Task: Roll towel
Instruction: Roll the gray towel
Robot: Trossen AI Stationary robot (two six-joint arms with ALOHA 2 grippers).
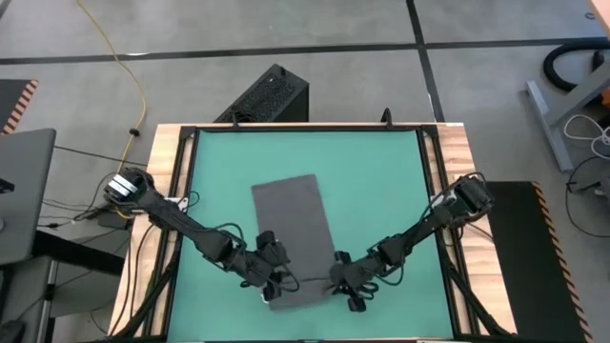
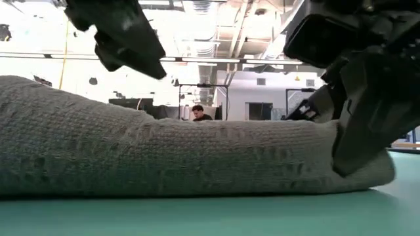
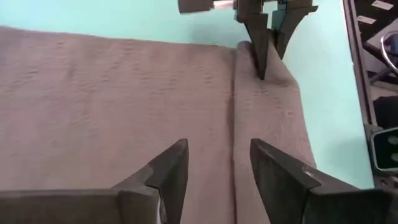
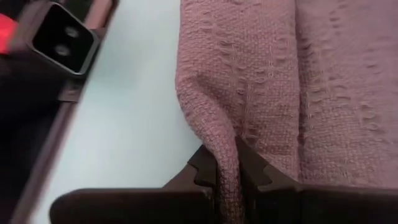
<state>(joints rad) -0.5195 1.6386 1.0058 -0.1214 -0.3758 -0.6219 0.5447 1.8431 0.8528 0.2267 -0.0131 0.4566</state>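
The dark grey towel lies flat on the green mat, its long side running from far to near. Its near end is turned over into a narrow folded strip. My left gripper hovers open above the left part of that strip, clear of the cloth; in the low view it hangs high at the upper left. My right gripper is shut on the strip's right end. My right gripper pinches a raised ridge of cloth between its two fingers, at the right end of the folded near strip. It is a fold, so more than one layer. The fingers slant down from the table's right side. The rest of the towel lies on the mat.
A black frame borders the mat on all sides. Bare green mat lies left and right of the towel and beyond its far end. A black box stands on the floor behind the table. A person shows far off in the room.
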